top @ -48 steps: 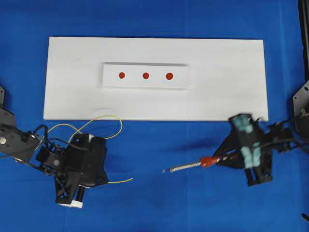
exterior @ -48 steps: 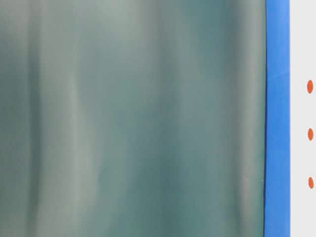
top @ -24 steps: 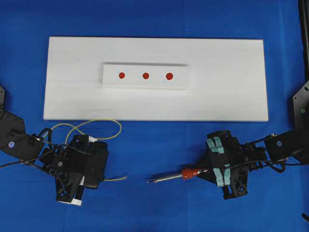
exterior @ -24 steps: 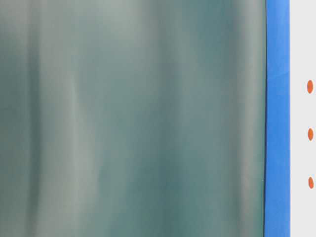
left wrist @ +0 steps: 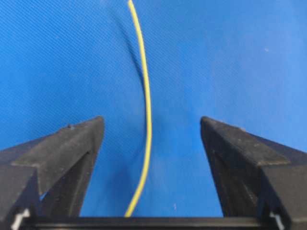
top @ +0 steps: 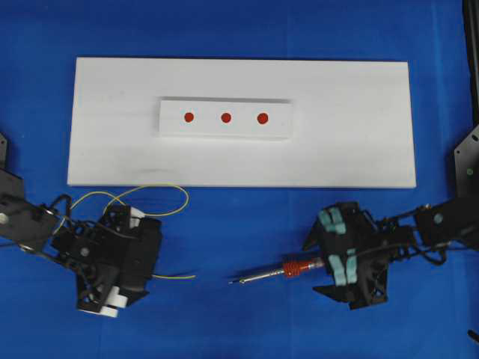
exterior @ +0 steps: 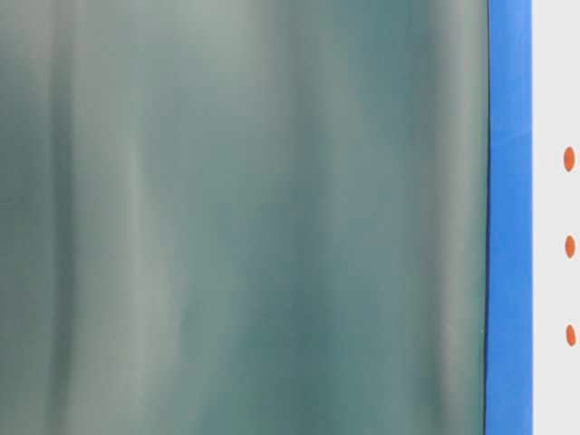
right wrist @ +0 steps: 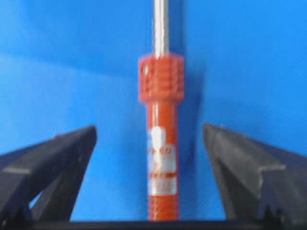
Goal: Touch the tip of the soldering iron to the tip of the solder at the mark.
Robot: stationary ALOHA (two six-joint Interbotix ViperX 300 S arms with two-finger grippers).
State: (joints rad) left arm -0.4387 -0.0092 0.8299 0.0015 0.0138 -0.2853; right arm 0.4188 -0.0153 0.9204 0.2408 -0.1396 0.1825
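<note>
You have both tools released: the left gripper (left wrist: 149, 167) stands wide around the solder (left wrist: 145, 120), and the right gripper (right wrist: 149, 172) wide around the soldering iron (right wrist: 160, 139). Both lie on the blue cloth at lower frame, apart from the red marks (top: 225, 117) up on the white block. No contact at a mark shows now.
</note>
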